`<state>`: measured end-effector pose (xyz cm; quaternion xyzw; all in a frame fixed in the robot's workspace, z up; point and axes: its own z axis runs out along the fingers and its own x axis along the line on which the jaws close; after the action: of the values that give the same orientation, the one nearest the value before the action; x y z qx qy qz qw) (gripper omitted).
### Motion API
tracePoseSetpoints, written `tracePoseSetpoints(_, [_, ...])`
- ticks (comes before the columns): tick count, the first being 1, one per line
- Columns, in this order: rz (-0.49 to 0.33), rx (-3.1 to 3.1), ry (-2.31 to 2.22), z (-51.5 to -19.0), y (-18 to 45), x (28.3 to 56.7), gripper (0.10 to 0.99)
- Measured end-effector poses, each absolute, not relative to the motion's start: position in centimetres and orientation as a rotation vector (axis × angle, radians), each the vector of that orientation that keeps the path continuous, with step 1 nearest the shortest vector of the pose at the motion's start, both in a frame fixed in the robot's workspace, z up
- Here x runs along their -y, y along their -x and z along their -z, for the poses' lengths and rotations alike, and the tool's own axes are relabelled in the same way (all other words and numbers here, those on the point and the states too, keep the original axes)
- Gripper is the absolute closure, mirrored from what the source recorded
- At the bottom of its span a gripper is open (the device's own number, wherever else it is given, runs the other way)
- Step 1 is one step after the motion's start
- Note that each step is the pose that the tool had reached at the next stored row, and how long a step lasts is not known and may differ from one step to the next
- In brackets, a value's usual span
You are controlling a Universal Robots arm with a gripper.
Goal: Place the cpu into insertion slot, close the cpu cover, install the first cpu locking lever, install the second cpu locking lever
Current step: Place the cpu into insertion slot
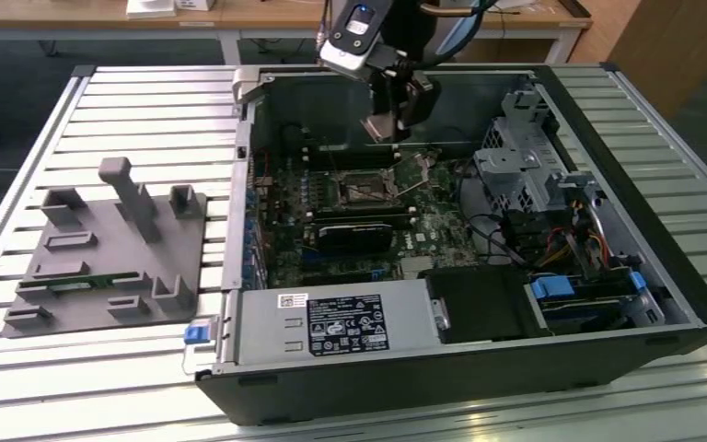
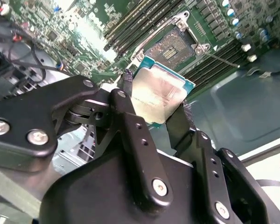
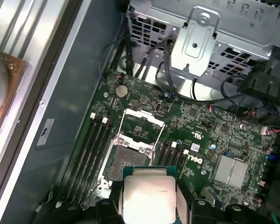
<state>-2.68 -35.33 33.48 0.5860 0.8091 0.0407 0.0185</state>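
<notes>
My gripper [image 1: 387, 129] pinches the cpu [image 3: 147, 198] near the open insertion slot [image 3: 125, 161] inside the computer case [image 1: 452, 391]; fingers [image 2: 130, 119] hide its edges

Open computer case [image 1: 452, 391] on slatted table [image 1: 157, 101], hand [image 1: 390, 131] above insertion slot [image 1: 360, 190], grey fixture [image 1: 108, 249] beside case

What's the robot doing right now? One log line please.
gripper: shut on cpu | cpu: not yet in insertion slot | cpu cover: open
</notes>
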Motion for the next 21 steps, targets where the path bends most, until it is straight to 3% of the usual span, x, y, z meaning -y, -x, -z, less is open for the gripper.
tracePoseSetpoints(21, [-0.116, -2.251, -2.119, -31.3, 3.1, 34.8, 0.549])
